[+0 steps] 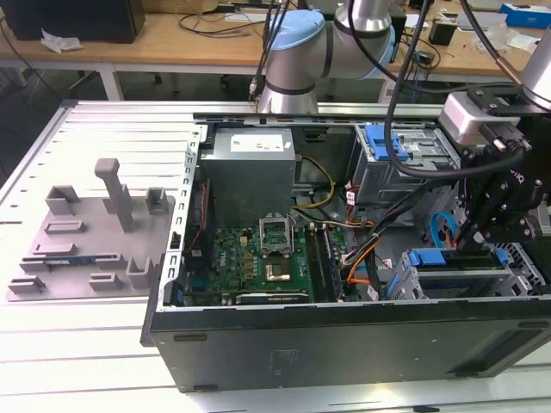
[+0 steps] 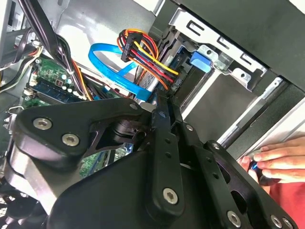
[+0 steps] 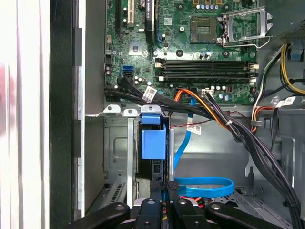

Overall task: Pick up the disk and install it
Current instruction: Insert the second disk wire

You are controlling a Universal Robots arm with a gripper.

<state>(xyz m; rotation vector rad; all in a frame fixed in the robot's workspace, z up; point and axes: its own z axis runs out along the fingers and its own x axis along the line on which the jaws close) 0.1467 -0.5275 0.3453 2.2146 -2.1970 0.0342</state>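
Pincer (image 3: 164,210): narrow, clamped on the disk (image 3: 153,143), seated upright in the drive cage (image 3: 119,157) at the case's 4 o'clock. Best pressed squarely, clear of cables (image 3: 205,187).
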